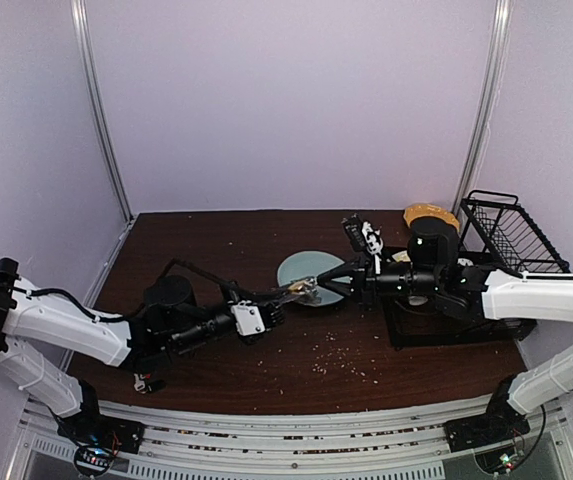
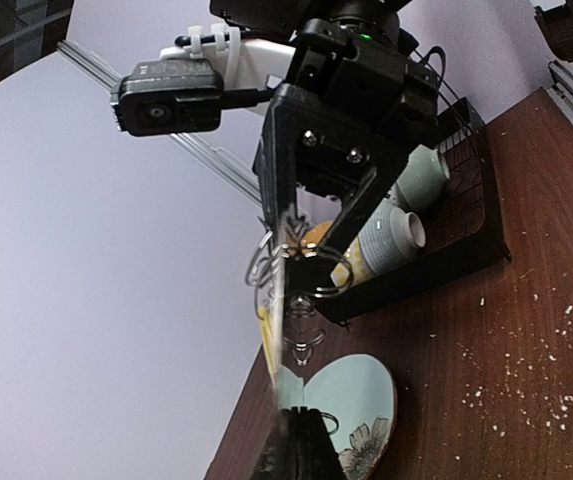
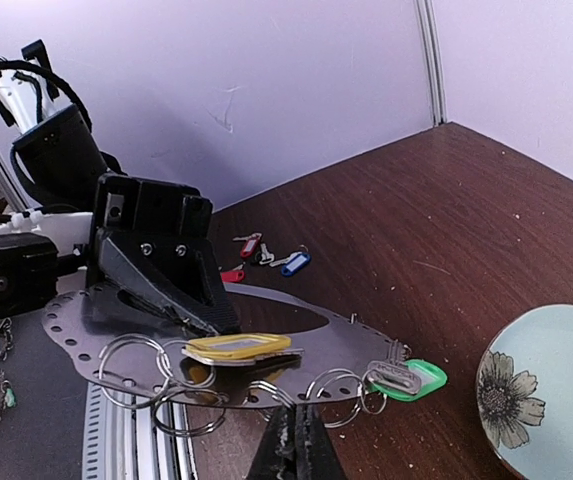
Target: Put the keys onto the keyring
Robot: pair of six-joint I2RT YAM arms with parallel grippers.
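Keyring (image 3: 346,343) pinched between left hand (image 3: 214,318) and right hand (image 3: 293,412); yellow key (image 3: 236,347), green key (image 3: 406,377) hanging on it.

From above, we can make out the keyring (image 1: 306,292), though small. On the right wrist view, the frame's edge crops the plate (image 3: 541,390) and the right pincer (image 3: 291,425); the loose keys (image 3: 294,264) on the desk (image 3: 446,220) are tiny but in plain view.

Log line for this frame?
left gripper shut on keyring | right gripper shut on keyring | yellow key, green key hang on it | red key, blue key on table
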